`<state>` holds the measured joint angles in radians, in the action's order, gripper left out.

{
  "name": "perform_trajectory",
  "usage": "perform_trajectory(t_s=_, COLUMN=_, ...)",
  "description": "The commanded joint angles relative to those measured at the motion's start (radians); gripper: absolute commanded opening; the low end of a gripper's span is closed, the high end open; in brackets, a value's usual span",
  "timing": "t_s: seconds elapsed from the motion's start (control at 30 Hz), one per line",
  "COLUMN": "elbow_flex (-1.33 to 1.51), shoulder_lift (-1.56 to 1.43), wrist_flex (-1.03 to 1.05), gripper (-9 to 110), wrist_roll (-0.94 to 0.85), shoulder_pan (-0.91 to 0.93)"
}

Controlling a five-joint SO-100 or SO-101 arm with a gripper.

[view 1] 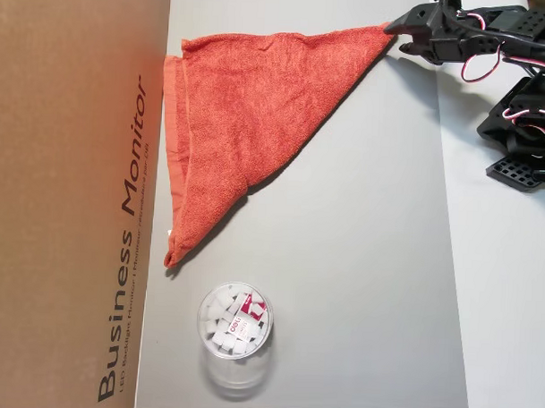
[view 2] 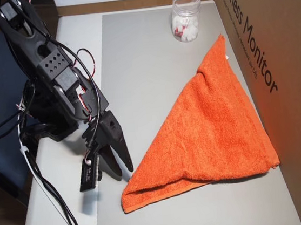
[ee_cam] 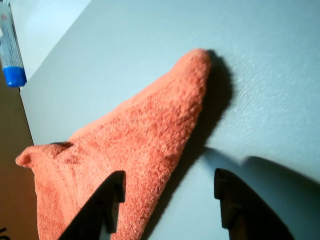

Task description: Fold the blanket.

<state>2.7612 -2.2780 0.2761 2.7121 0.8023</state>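
Note:
The blanket (view 1: 249,105) is an orange-red terry towel lying folded into a triangle on the grey mat (view 1: 360,261). One long point reaches toward the arm. My gripper (view 1: 395,34) stands open right at that point. In the wrist view the blanket (ee_cam: 140,140) runs under the left finger (ee_cam: 107,205), and the right finger (ee_cam: 232,205) is over bare mat. Nothing is pinched between them. In the other overhead view the gripper (view 2: 123,170) sits just beside the edge of the blanket (view 2: 212,132), near its lower left corner.
A clear plastic jar (view 1: 235,332) with white pieces stands on the mat beyond the blanket's far tip. A large cardboard box (view 1: 67,197) walls off the side opposite the arm. The arm's base (view 2: 55,85) stands on the white table beside the mat. A blue-capped tube (ee_cam: 12,50) shows in the wrist view.

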Motion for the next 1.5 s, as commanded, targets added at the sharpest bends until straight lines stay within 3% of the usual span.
perform_trajectory(t_s=0.0, elbow_flex=-0.005, shoulder_lift=-0.006, wrist_flex=-0.012, gripper=18, wrist_roll=-0.067, shoulder_pan=0.002)
perform_trajectory(t_s=0.33, elbow_flex=-0.023, shoulder_lift=0.106, wrist_flex=-0.173, gripper=19, wrist_roll=-0.175, shoulder_pan=0.011)
perform_trajectory(t_s=1.17, elbow_flex=-0.232, shoulder_lift=0.376, wrist_flex=-0.175, gripper=17, wrist_roll=-0.179, shoulder_pan=0.009)
perform_trajectory(t_s=1.47, elbow_flex=-0.235, shoulder_lift=0.407, wrist_flex=-0.175, gripper=5, wrist_roll=-0.255, shoulder_pan=0.011)
